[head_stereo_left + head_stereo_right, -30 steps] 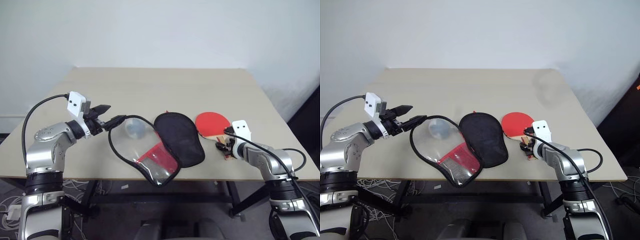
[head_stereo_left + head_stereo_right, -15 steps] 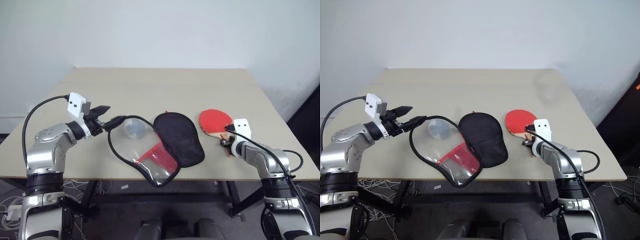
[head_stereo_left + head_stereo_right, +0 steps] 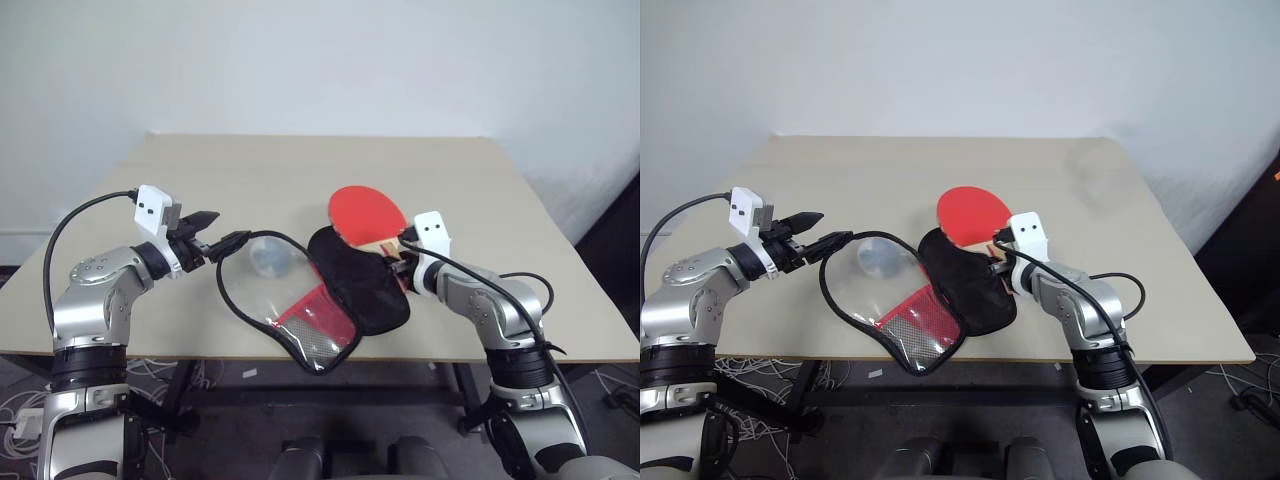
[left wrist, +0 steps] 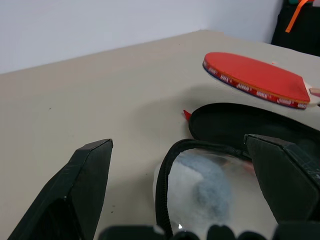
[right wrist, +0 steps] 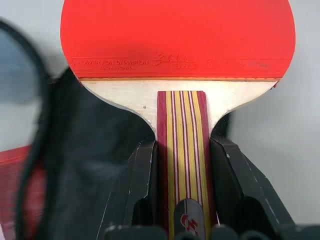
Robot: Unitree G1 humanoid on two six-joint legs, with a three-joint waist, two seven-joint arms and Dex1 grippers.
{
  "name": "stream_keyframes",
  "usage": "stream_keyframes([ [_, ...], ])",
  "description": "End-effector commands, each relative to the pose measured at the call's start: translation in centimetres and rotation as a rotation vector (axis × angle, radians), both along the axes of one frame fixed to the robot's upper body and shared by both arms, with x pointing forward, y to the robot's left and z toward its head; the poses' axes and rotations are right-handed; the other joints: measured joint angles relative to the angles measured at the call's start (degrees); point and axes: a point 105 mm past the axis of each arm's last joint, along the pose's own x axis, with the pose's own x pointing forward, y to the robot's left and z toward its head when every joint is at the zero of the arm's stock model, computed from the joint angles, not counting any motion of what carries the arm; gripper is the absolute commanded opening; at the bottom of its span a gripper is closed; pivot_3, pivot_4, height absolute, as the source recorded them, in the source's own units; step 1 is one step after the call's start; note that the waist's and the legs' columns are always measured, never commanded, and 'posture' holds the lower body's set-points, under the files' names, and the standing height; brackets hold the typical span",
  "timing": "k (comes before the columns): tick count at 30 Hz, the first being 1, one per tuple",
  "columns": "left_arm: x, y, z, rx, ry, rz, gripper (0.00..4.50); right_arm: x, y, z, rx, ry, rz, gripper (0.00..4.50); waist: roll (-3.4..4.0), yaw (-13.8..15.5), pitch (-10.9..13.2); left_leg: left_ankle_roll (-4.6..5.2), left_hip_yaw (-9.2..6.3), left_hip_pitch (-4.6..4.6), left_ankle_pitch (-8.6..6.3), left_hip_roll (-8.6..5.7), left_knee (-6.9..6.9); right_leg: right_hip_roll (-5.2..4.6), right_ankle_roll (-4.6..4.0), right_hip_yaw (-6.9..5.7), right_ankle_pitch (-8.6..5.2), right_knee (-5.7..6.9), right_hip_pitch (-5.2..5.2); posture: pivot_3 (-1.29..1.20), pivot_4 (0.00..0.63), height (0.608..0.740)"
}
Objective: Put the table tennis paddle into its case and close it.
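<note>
The table tennis paddle [image 3: 365, 211], a red blade on a striped wooden handle, is off the table and hovers over the far end of the case. My right gripper [image 3: 401, 263] is shut on its handle; in the right wrist view the fingers [image 5: 145, 170] press both sides of the handle, blade [image 5: 177, 35] pointing away. The case [image 3: 360, 280] lies unzipped and spread on the table, black half to the right, clear and red half [image 3: 290, 305] to the left. My left gripper [image 3: 218, 243] stands open at the clear half's rim [image 4: 167, 165], which lies below and ahead of its fingers.
The beige table [image 3: 300, 170] has bare room behind the case and on both sides. Its front edge runs just below the case, whose clear half overhangs it. A white wall stands behind the table.
My right gripper closed on the paddle's handle, lifted it off the table's right side and carried it left over the case's black half. The left arm and case stayed still.
</note>
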Motion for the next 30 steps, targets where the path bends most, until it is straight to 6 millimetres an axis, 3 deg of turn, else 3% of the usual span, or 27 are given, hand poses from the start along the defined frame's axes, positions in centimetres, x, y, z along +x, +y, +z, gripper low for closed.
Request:
stream_keyframes([
  [1,0.2,-0.4,1.9,0.023,-0.062,-0.02,4.5,-0.7,1.2,1.0,0.005,-0.035,0.045,1.12,0.0,0.0,0.0,-0.01,0.0,0.0,0.0,0.0,0.0,0.01,0.0,0.0,0.0,0.0,0.0,0.0,0.0,0.739],
  [11,0.2,-0.5,1.9,0.023,-0.056,-0.024,4.5,-1.4,1.8,-1.8,-0.028,0.06,0.023,1.12,0.0,0.0,0.0,-0.06,0.0,0.01,-0.03,-0.06,0.0,0.11,-0.02,0.0,0.01,0.02,-0.02,0.0,0.0,0.739],
  [30,0.3,-0.8,2.0,0.023,-0.054,-0.027,4.5,0.6,2.6,-1.6,-0.051,0.054,-0.03,1.12,0.01,-0.1,0.0,-0.29,0.0,0.04,-0.08,0.23,0.01,0.52,-0.24,0.06,0.14,0.0,-0.06,0.0,0.0,0.739],
])
